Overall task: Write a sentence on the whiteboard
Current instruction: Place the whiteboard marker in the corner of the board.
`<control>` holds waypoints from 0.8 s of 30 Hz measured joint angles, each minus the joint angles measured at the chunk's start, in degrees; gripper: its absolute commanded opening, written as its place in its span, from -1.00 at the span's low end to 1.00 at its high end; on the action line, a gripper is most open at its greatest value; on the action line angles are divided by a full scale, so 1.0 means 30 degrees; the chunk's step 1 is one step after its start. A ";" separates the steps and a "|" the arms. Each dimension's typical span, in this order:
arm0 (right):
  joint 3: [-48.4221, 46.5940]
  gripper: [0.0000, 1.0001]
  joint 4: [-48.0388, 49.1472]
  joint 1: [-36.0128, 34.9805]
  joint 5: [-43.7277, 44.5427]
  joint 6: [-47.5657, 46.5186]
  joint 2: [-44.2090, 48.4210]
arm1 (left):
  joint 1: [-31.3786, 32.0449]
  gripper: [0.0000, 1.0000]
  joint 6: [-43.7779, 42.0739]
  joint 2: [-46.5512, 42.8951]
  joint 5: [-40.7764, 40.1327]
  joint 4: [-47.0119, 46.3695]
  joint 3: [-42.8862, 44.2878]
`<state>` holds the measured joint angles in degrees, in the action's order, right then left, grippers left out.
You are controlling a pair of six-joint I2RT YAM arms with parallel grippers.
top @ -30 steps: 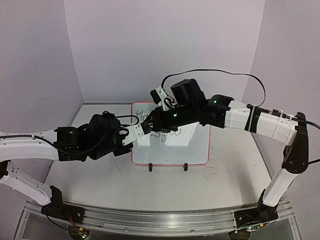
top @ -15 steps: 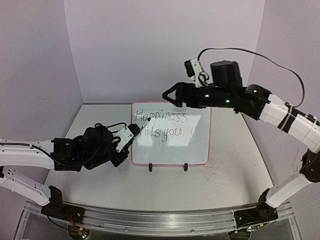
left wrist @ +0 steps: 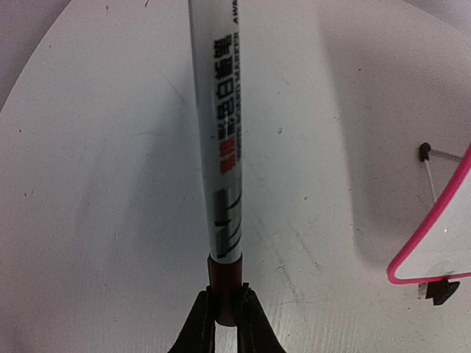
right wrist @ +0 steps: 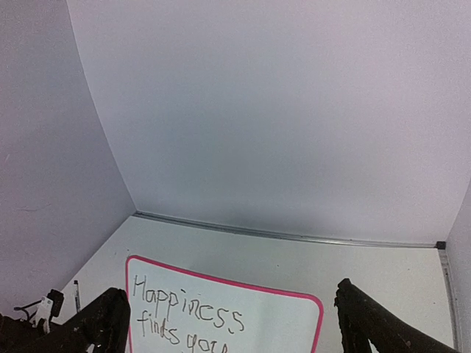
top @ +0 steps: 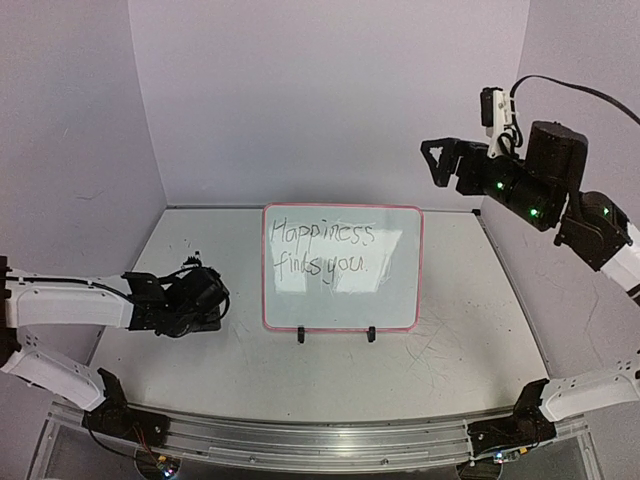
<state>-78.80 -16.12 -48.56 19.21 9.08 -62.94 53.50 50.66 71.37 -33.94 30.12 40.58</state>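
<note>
In the middle of the bench [top: 450,335] the whiteboard [top: 342,300] stands on two black clip feet [top: 302,335], bearing the sentence [top: 322,250] "Happiness finds you." in two lines. From above, the left tool [top: 200,298] is a dark lump low to the board's left, apart from it. Only its wrist view shows it pinched on a marker [left wrist: 217,132]. The right tool [top: 436,163] hangs high at right, spread wide, holding nothing.

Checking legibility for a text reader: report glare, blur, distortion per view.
Top view: pale glare patches on the glossy pink-framed whiteboard; dark handwritten sentence readable. Left wrist: white printed marker looms close, table edge bowed by distortion. Right wrist: sentence cropped at bottom.
</note>
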 measured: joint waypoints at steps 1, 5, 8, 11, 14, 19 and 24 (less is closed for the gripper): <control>0.0226 0.96 0.0016 0.0000 0.0234 -0.0175 0.0028 | 0.0004 -1.00 0.0469 0.0468 0.0109 0.0194 -0.0041; 0.0856 0.97 0.0011 0.0000 0.0836 -0.0648 0.0266 | -0.0002 -1.00 0.1905 0.2277 0.0683 0.0338 -0.0074; 0.0998 0.97 0.0055 0.0000 0.1056 -0.0813 0.0586 | -0.0002 -0.99 0.2593 0.3877 0.1237 0.0323 -0.0082; 0.1027 0.97 0.0126 0.0000 0.1147 -0.0955 0.0934 | -0.0002 -0.88 0.3172 0.4959 0.1849 0.0308 -0.0127; 0.1032 0.97 0.0219 0.0000 0.1147 -0.1083 0.1119 | -0.0002 -0.66 0.3610 0.5167 0.2114 0.0308 -0.0318; 0.1173 0.96 0.0225 0.0000 0.1280 -0.1422 0.1270 | -0.0002 -0.15 0.4143 0.4823 0.2322 0.0301 -0.0703; 0.1173 0.97 0.0220 0.0000 0.1522 -0.1881 0.1482 | -0.0009 0.45 0.4128 0.2730 0.2255 0.0522 -0.1043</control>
<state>-75.29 -15.46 -48.56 23.78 3.44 -58.49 53.47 63.04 79.56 -27.18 31.69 37.45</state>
